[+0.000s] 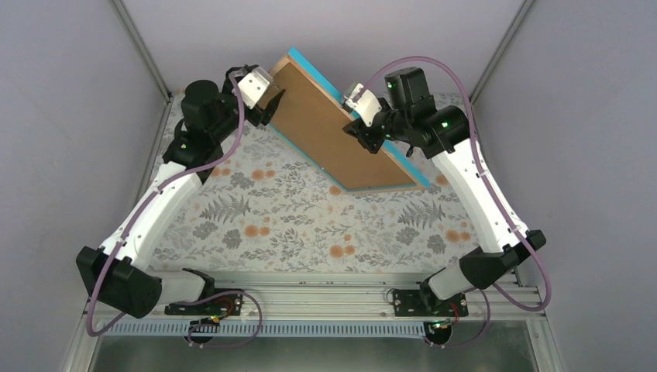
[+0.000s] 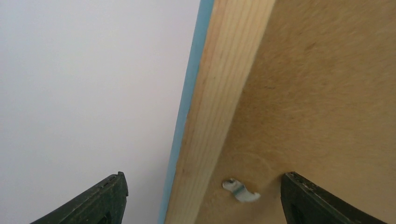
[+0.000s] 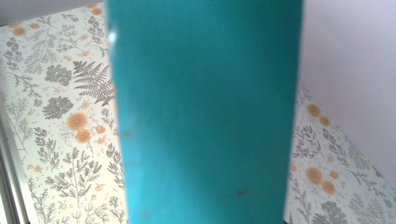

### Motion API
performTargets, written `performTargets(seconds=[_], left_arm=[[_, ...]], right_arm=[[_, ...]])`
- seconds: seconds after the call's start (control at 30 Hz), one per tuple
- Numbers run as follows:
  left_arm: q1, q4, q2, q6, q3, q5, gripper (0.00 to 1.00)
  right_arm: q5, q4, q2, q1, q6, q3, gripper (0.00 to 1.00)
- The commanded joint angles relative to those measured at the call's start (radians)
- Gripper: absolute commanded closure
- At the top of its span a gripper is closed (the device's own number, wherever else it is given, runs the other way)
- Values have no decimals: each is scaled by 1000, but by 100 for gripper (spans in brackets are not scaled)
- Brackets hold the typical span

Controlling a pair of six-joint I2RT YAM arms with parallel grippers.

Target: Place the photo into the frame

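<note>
Frame (image 1: 318,77): at the far middle of the tabletop (image 1: 294,225), tilted up, back towards the top camera. Its low corner points at the near side and seems to rest on the cloth, though contact cannot be confirmed from above.

Materials: thin teal front border; pale wood side rail (image 2: 219,93) with straight lengthwise grain; flat brown fibreboard backing board (image 1: 333,132), matt and slightly speckled. A small bent metal clip (image 2: 240,190) sits on the board just beside the rail. The tabletop cover is a print of grey ferns and orange flowers on white.

Left pincer (image 1: 271,105): at the frame's upper left corner, jaws standing wide. In the wrist view the dark fingers (image 2: 109,200) straddle the wood rail, one off the teal side, one over the backing, neither touching.

Right pincer (image 1: 362,132): clamped on the frame's right long edge, about midway along it. Its wrist view is filled by a blurred teal band (image 3: 205,116); its own fingers do not show there.

Room: plain grey walls (image 1: 70,116) close in at left, right and back. The frame's top corner stands near the back wall. Open patterned cloth lies between the frame and the aluminium rail (image 1: 325,298) that carries the arm bases.
</note>
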Motion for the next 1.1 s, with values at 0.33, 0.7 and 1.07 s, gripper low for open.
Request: performTargets(seconds=[0.33, 0.7, 1.07], left_arm=[[-7, -36, 42, 126, 72, -5, 53], [-10, -51, 36, 160, 100, 67, 67], [-31, -47, 16, 244, 86, 78, 93]], right_arm=[[-170, 121, -97, 9, 22, -29, 97], [-199, 123, -107, 8, 19, -46, 97], [-233, 121, -108, 9, 19, -55, 97]])
